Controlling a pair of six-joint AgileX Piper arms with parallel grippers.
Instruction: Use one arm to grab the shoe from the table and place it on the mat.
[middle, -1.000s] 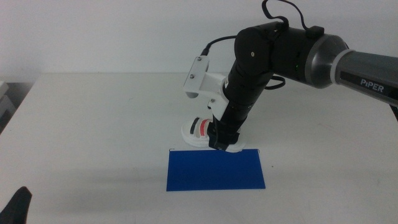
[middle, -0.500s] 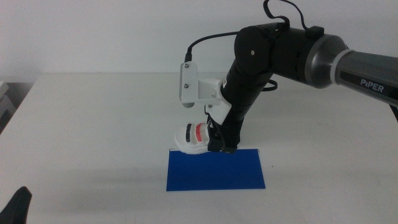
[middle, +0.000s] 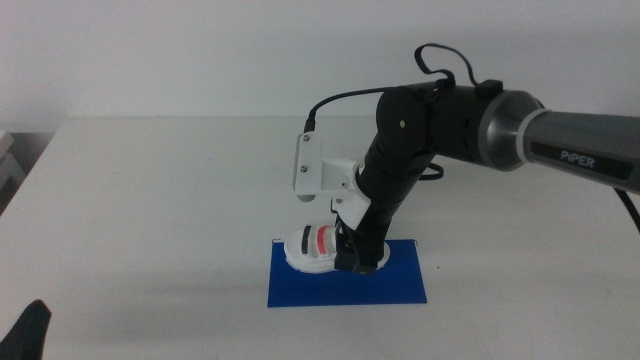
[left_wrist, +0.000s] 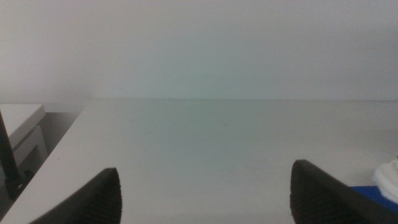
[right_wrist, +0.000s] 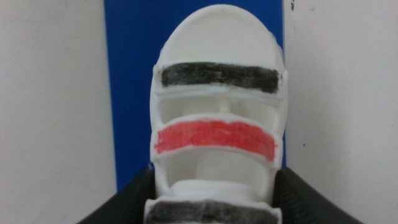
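The white shoe with black and red straps is over the far left part of the blue mat, low against it. Whether it rests on the mat I cannot tell. My right gripper is shut on the shoe's heel end, the arm reaching in from the right. The right wrist view shows the shoe between the dark jaws of this gripper, with the mat beneath it. My left gripper waits open at the near left corner. It sees an edge of the shoe.
The white table stretches around the mat on all sides. A white bracket and a black cable stick out from the right arm's wrist above the shoe. Grey furniture stands beyond the table's left edge.
The right arm has carried the shoe toward the camera and lower, from in the air above the mat's back edge to over the mat's far left part. The left arm stayed still.
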